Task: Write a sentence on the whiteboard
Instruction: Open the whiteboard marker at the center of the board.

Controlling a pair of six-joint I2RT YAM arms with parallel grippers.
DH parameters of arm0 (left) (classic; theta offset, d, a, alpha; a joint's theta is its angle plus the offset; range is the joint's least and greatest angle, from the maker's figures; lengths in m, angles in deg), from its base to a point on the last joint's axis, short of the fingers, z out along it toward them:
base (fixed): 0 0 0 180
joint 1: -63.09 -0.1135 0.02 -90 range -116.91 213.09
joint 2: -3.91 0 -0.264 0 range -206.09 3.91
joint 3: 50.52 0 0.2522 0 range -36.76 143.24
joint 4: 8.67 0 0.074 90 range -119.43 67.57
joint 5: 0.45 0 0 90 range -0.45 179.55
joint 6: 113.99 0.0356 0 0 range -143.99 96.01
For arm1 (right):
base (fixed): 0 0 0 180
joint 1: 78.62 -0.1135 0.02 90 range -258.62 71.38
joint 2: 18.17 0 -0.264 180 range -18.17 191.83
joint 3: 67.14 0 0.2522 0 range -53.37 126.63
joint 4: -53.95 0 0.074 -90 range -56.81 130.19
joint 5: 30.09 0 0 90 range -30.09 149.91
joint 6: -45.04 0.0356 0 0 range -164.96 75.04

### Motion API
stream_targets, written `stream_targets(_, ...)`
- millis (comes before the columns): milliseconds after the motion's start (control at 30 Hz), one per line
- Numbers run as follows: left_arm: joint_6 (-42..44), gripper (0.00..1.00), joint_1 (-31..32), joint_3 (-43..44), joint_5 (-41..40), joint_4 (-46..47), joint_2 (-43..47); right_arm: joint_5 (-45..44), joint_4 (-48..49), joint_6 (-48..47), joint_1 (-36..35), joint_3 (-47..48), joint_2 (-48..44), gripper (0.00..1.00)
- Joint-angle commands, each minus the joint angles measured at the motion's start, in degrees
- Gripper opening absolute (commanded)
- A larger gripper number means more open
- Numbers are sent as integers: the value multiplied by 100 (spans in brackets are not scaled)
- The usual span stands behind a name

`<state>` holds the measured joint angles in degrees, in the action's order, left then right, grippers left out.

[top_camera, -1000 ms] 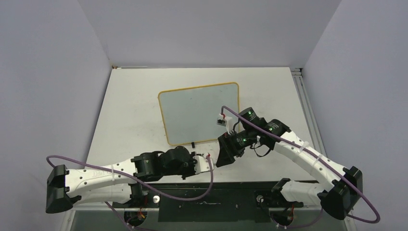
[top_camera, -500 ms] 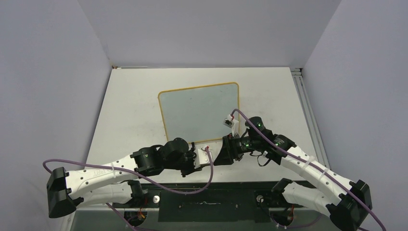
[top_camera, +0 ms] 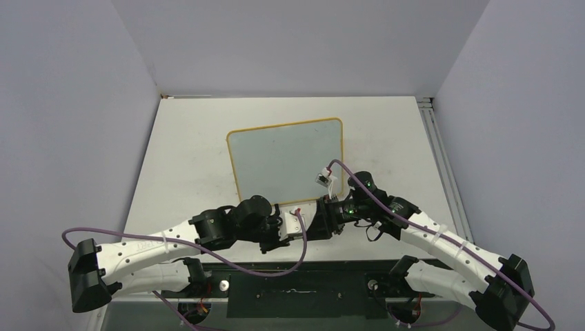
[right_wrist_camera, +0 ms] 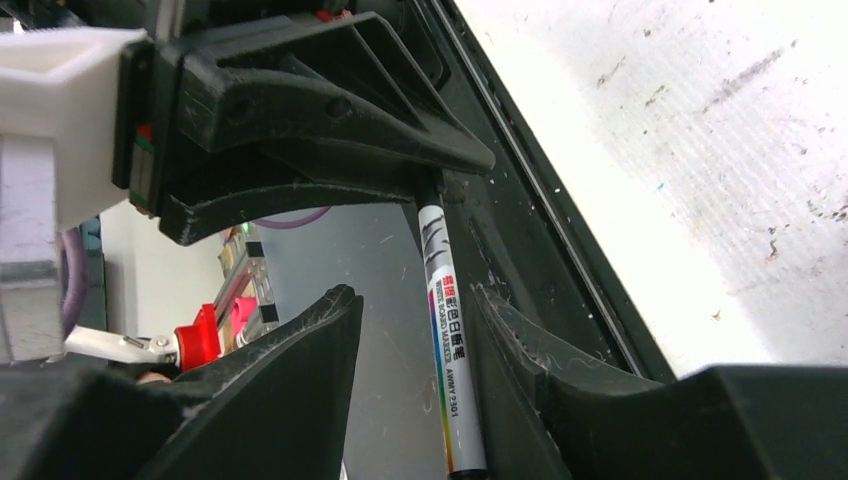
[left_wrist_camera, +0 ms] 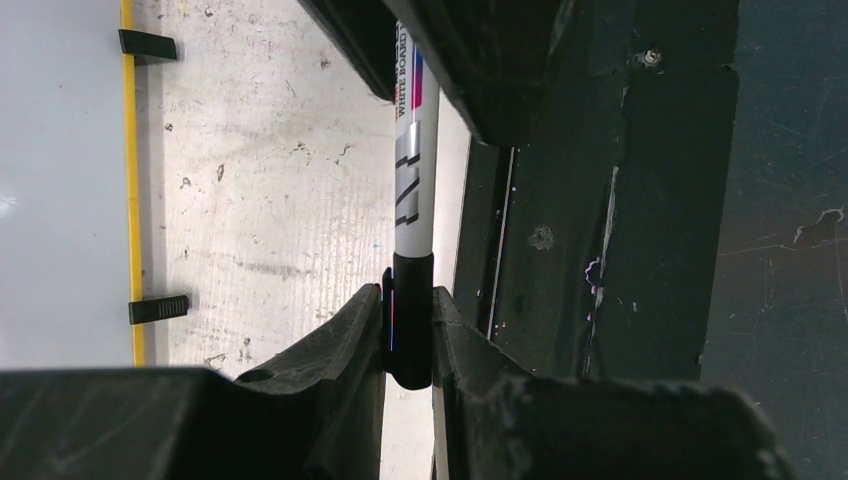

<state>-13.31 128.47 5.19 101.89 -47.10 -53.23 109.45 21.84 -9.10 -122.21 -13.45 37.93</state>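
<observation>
"What's the room like from where you stand?"

"Plain lilac-grey walls [top_camera: 69, 103] on three sides, and a matte white table [top_camera: 186, 152] that looks scuffed and speckled up close. A black strip [top_camera: 296, 279] runs along its 6 o'clock edge."

"And the whiteboard?"

"The whiteboard [top_camera: 283, 158] lies flat about mid-table, glossy grey face up, with a yellow frame all round. Its long axis runs roughly 9 to 3, twisted a touch so the 3 o'clock end sits nearer 2. Its black clip feet [left_wrist_camera: 158, 309] stick out from the 6 o'clock edge."

"The arms?"

"Both meet at 6 o'clock of the board, just outside its frame. A marker [left_wrist_camera: 413, 200] hangs level between them, long axis 9 to 3, over the seam where table meets strip. The left gripper [left_wrist_camera: 408, 310] has its fingers pinched on the marker's black end, at the 9 o'clock side. The white barrel points to 3 o'clock, into the right gripper [right_wrist_camera: 412, 300]. Its fingers [right_wrist_camera: 300, 350] are spread either side of the barrel, wider than it, with a gap on one side."
</observation>
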Motion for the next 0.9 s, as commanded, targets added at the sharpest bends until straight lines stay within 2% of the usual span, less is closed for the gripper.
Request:
stream_targets(0, -101, 0, -96, 286, 126, 131, -32, 69, 272, 11, -88, -137, -5, 42)
stream_targets(67, -101, 0, -96, 281, 111, 125, -63, -24, 424, 100, -100, -234, -42, 41)
stream_targets(267, -92, 0, -96, 269, 147, 197, -146, -171, 1145, 520, -101, -588, -179, 28)
stream_targets(367, -99, 0, -96, 233, 220, 270, -150, -289, 1267, 599, -96, -645, -358, 27)
stream_targets(600, -101, 0, -104, 189, 190, 369, -129, -413, 2116, 1204, -84, -1101, -828, 15)
stream_targets(700, -105, 0, -114, 114, 121, 422, -78, -471, 2182, 1201, -85, -1193, -906, 6)
stream_targets(800, -47, 0, -114, 78, -166, 434, -62, -577, 2093, 1113, -76, -1169, -992, 5)
stream_targets(833, -36, 0, -114, 58, -299, 451, -37, -648, 2017, 1045, -61, -1128, -1351, 5)
stream_targets(867, -20, 0, -114, 21, -438, 490, 3, -762, 1895, 922, -43, -1055, -1187, 5)
